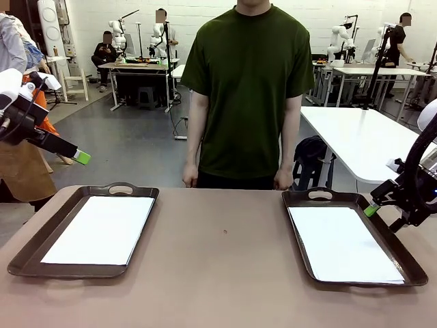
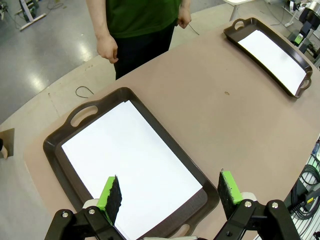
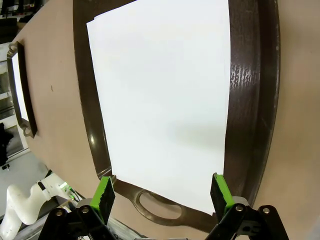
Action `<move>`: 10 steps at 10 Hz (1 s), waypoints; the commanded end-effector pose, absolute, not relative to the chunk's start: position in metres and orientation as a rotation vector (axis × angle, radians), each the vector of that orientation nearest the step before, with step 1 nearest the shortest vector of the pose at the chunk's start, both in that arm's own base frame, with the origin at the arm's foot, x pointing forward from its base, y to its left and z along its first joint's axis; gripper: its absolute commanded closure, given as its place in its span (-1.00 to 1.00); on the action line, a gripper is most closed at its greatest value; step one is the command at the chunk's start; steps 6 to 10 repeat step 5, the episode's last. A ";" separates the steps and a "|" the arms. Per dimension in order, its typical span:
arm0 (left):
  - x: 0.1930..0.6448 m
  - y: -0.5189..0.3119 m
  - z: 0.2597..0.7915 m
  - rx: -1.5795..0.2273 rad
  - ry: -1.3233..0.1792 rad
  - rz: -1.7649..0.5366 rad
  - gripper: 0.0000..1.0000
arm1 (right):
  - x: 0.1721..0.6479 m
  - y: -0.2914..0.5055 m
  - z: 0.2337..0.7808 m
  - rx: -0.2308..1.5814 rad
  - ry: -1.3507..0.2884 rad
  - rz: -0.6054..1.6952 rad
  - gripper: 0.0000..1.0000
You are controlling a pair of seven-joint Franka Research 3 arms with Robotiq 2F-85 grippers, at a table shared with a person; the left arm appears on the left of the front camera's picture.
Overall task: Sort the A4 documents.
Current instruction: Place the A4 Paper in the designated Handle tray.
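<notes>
Two stacks of white A4 documents lie flat in dark brown trays. One stack (image 1: 99, 229) fills the left tray (image 1: 41, 239), the other (image 1: 341, 242) the right tray (image 1: 403, 253). My left gripper (image 1: 82, 157) hangs high off the table's left side, open and empty. From its wrist I look down on the left stack (image 2: 130, 160) between my open gripper (image 2: 170, 197). My right gripper (image 1: 371, 210) hovers at the right tray's outer rim, open. Its wrist view has the right stack (image 3: 160, 100) just beyond the open gripper (image 3: 162, 195), near the tray's handle (image 3: 155, 205).
A person in a green shirt (image 1: 246, 89) stands at the far edge of the brown table (image 1: 218, 273), hands (image 2: 107, 50) down at their sides. The tabletop between the trays is bare. White tables and other workstations stand behind.
</notes>
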State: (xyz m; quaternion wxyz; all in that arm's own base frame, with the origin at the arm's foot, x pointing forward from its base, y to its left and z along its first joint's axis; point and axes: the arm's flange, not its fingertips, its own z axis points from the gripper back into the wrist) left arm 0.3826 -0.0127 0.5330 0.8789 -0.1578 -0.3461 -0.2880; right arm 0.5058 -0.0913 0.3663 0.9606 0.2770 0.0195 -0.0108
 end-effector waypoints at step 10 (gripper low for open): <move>0.382 -0.012 0.531 -0.325 -0.726 -0.618 -1.00 | 0.507 -0.091 0.367 0.563 0.041 -0.021 -1.00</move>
